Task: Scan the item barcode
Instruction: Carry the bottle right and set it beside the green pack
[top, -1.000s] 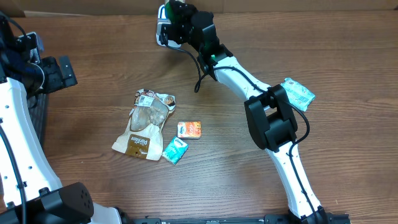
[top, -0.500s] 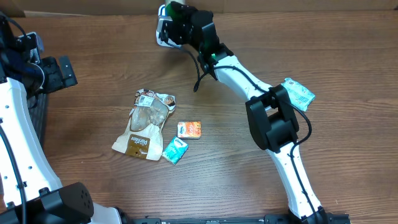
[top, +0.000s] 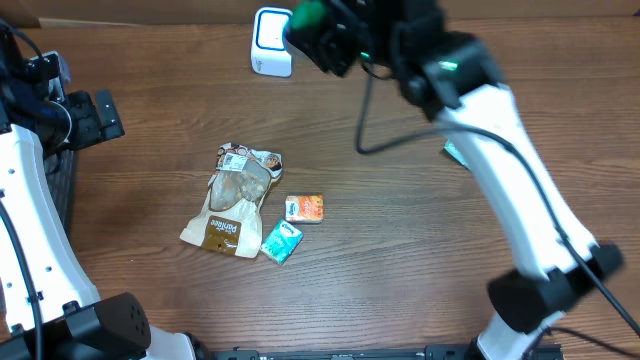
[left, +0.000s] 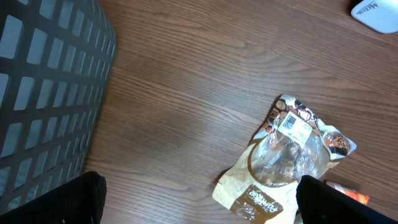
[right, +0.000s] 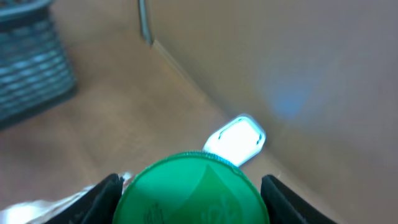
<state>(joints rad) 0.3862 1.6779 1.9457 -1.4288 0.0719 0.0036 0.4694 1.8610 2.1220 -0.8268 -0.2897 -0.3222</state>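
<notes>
One green-lidded tub (right: 193, 186) is pinched between the fingers of the right gripper (right: 194, 198). It is held up near the white scanner (top: 272, 40) at the far side of the table (top: 150, 290), and is being carried away from the reader. The left gripper (left: 200, 200) hangs spread wide and empty beside the basket (left: 43, 93), out of the way.

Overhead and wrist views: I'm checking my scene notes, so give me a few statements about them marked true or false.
The right tool grips a green-topped container. True.
The scanner sits against the brown bag. False: it stands apart, near the far edge of the table.
The left tool is shut. False: it is open and empty.
The orange packet lies beside the brown bag. True.
</notes>
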